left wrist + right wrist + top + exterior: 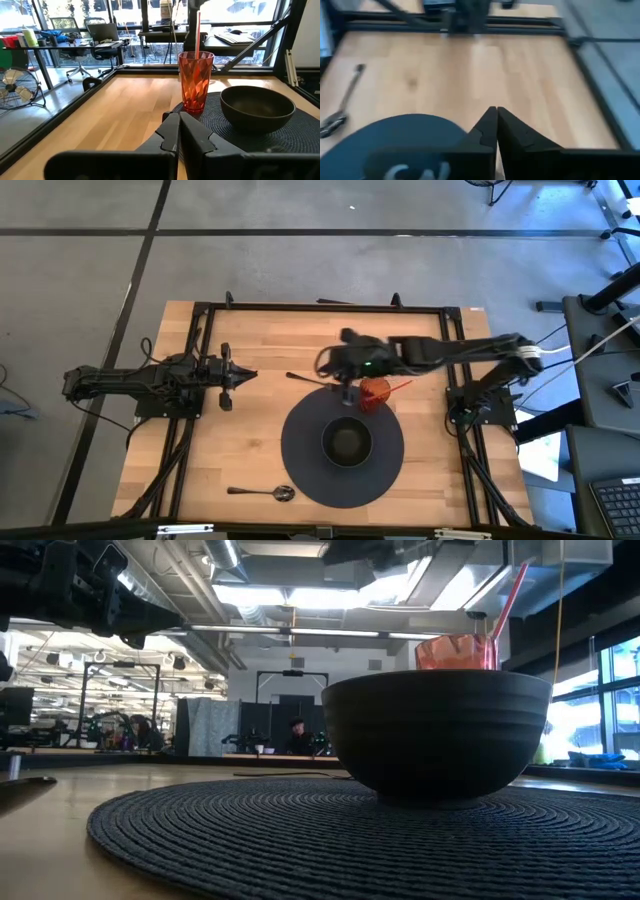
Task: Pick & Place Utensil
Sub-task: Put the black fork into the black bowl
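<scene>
Table (250, 390): mat (305, 455) at 5 o'clock, bowl (346, 443) centred on it as drop target, I judge. Cup (376, 393) with straw at mat's 1 o'clock edge. Spoon (262, 493) lies at 7 o'clock off mat, untouched. Right gripper (347, 392) over mat's 12 o'clock edge, pinched closed, holding nothing, far from spoon. Left gripper (240, 375) parked at 9 o'clock, closed, empty.
</scene>
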### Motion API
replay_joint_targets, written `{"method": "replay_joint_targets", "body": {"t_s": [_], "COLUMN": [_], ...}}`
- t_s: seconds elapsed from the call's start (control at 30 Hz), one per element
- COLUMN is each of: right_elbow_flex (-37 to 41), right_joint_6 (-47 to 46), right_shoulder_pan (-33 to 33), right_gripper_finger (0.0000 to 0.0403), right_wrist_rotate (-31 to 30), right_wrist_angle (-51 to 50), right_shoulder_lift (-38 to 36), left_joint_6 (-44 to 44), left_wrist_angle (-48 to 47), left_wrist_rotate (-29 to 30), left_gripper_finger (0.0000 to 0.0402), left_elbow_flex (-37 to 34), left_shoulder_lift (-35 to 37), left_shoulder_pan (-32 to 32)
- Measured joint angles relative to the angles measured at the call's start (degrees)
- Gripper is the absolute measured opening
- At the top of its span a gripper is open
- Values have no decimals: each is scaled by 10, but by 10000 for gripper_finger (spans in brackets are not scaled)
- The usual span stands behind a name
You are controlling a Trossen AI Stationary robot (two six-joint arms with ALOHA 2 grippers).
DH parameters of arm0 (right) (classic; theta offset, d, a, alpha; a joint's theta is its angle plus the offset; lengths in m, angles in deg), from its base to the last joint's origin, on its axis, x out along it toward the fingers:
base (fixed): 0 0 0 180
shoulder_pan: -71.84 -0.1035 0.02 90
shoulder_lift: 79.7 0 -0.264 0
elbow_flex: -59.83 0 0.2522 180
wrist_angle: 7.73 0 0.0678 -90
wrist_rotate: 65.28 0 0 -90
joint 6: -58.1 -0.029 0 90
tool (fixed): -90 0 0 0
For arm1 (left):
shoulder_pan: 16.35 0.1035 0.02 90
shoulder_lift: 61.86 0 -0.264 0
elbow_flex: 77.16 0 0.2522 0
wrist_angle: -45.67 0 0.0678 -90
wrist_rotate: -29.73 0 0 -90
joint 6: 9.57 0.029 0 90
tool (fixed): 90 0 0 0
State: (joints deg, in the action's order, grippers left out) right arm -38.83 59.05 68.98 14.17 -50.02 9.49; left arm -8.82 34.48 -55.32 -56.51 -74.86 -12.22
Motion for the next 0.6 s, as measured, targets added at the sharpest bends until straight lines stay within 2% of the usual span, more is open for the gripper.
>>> {"method": "replay_joint_targets", "body": {"t_s": [0.23,0.5,0.6], "right_elbow_flex": [-31,-30,-30], "right_joint_6": [35,27,-1], "right_shoulder_pan": [8,-14,17], "right_gripper_finger": [5,14,4], "right_wrist_rotate": [126,145,206], "right_wrist_angle": [11,17,12], "right_shoulder_lift": [84,133,143], "left_joint_6": [0,0,0], "left_wrist_angle": [-12,-11,-11], "left_wrist_rotate": [0,0,1], "left_gripper_finger": [6,6,4], "left_elbow_flex": [0,0,0], "left_shoulder_lift": [0,0,0], "left_shoulder_pan": [0,0,0]}}
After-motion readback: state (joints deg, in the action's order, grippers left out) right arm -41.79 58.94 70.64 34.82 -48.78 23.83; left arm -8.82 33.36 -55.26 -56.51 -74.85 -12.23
